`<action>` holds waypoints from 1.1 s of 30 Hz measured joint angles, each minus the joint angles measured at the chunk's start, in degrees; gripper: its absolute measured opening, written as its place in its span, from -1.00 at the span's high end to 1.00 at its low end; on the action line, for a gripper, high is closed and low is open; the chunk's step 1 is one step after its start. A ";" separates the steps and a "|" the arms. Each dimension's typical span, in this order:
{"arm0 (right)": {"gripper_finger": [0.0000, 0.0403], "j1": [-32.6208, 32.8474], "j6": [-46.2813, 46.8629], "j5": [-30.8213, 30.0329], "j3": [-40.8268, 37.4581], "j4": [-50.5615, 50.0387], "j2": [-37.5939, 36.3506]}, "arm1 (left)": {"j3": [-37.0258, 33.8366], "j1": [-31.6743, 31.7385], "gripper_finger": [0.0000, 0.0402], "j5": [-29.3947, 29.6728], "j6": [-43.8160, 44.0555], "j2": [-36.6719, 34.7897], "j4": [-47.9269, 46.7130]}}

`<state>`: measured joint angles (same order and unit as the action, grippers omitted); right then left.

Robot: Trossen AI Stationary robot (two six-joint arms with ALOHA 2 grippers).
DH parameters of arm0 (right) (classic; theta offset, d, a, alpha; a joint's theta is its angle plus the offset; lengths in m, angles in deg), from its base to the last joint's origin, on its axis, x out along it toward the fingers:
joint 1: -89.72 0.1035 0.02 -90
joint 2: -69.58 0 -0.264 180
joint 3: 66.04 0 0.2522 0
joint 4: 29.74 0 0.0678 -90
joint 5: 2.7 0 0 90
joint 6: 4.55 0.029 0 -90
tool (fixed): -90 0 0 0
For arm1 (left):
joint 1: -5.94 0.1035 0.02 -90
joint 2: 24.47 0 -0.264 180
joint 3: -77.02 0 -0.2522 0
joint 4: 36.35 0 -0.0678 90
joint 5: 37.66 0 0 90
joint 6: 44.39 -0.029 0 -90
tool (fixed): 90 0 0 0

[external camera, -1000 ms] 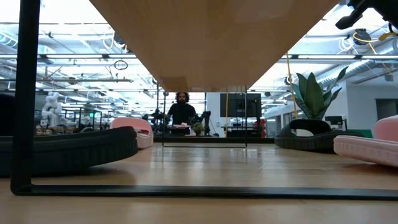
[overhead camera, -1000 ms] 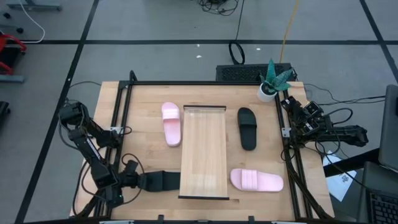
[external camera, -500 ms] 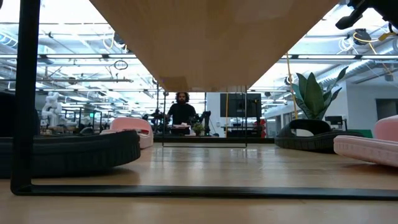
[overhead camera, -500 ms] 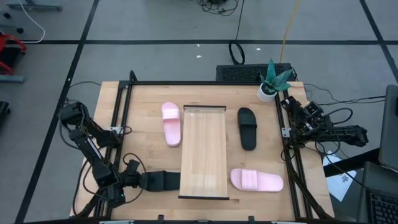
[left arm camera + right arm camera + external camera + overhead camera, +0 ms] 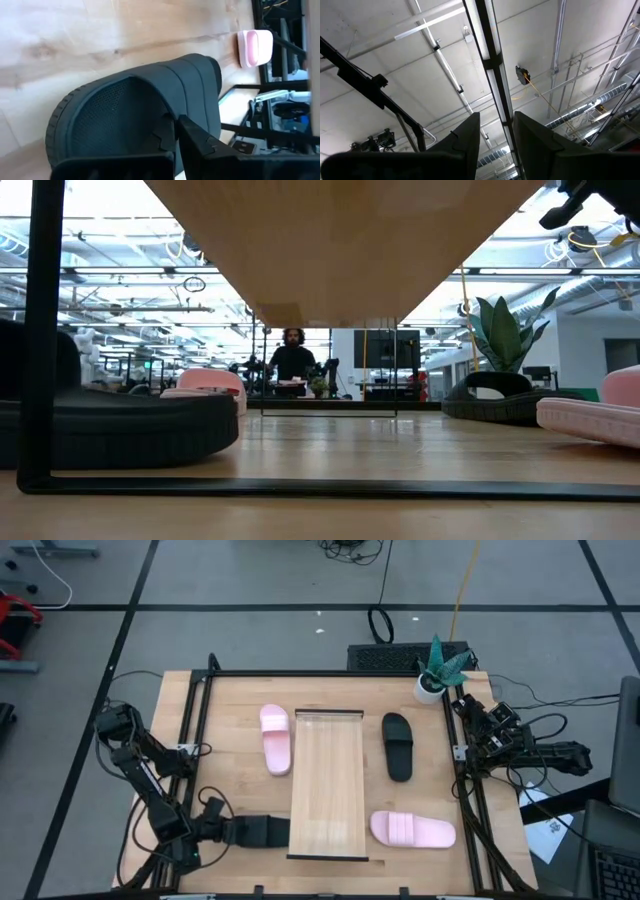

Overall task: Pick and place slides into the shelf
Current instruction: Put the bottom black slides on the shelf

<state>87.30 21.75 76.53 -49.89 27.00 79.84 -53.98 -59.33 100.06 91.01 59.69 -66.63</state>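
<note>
Lower left, the left gripper [image 5: 232, 831] clamps a black slide [image 5: 262, 831] beside the shelf [image 5: 327, 780], ready for lifting; the right gripper [image 5: 468, 706] idles right, jaws apart.

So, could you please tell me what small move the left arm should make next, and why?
Probably a short lift. The left end effector has shut on the black slide at the table's near left, beside the shelf. The slide needs raising clear of the tabletop before it can swing over the shelf's frame.
</note>
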 joint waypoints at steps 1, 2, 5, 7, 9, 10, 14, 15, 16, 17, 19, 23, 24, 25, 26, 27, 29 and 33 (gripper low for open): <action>0.46 0.00 0.00 0.00 0.00 0.00 0.00 | 0.00 -0.09 0.99 0.43 -0.05 0.00 0.28; 0.46 0.00 0.01 0.00 0.00 0.00 0.00 | 0.00 -0.12 0.99 0.85 -0.06 0.00 0.53; 0.46 0.00 0.03 0.00 0.00 0.00 0.00 | -0.01 -0.09 0.99 2.11 0.16 -0.12 0.78; 0.46 0.00 0.01 0.02 -0.02 0.00 0.00 | 0.00 -0.09 1.00 3.48 0.12 -0.24 1.14; 0.46 0.00 0.03 0.02 0.00 0.00 0.00 | 0.00 -0.20 1.00 5.41 -0.10 -0.28 1.72; 0.46 -0.02 0.03 0.02 -0.01 0.00 0.00 | 0.00 -0.43 1.00 6.13 0.02 -0.31 1.80; 0.46 0.00 0.05 0.04 -0.01 0.00 0.00 | 0.00 -1.61 1.00 8.16 1.39 -0.31 1.90; 0.46 0.00 0.05 0.03 0.00 0.00 0.00 | 0.00 -2.01 1.00 8.49 1.73 -0.31 1.88; 0.46 0.00 0.05 0.02 0.00 0.02 0.00 | 0.00 -2.34 1.00 8.84 2.04 -0.39 1.86; 0.46 0.00 0.05 0.04 0.00 0.02 -0.02 | 0.00 -2.61 1.00 8.93 2.28 -0.59 1.86; 0.46 -0.01 0.05 0.03 0.00 0.00 0.00 | 0.00 -2.99 1.00 9.02 2.30 -1.31 1.79; 0.46 0.00 0.05 0.02 0.00 0.00 0.00 | 0.00 -3.96 1.00 9.36 0.86 -4.04 1.18; 0.46 0.00 0.05 0.04 0.00 0.02 0.00 | 0.00 -4.27 1.00 9.36 0.68 -4.89 0.58; 0.46 -0.02 0.05 0.02 0.00 0.02 -0.02 | 0.00 -4.61 1.00 9.34 0.58 -5.78 -0.39; 0.46 0.00 0.05 0.04 -0.02 0.00 0.00 | 0.00 -4.95 1.00 9.34 0.69 -6.79 -1.71; 0.46 0.00 0.05 0.04 0.00 0.01 -0.01 | 0.00 -5.22 1.00 9.35 0.95 -7.76 -3.29; 0.46 0.00 0.06 0.04 -0.01 0.00 -0.01 | 0.00 -5.66 1.00 9.32 1.63 -9.76 -6.20; 0.46 0.00 0.08 0.05 -0.01 0.00 -0.02 | 0.00 -6.76 1.00 9.25 1.81 -14.09 -11.12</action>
<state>87.30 21.82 76.58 -49.89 27.00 79.82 -53.98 -66.09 109.32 92.83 45.61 -77.75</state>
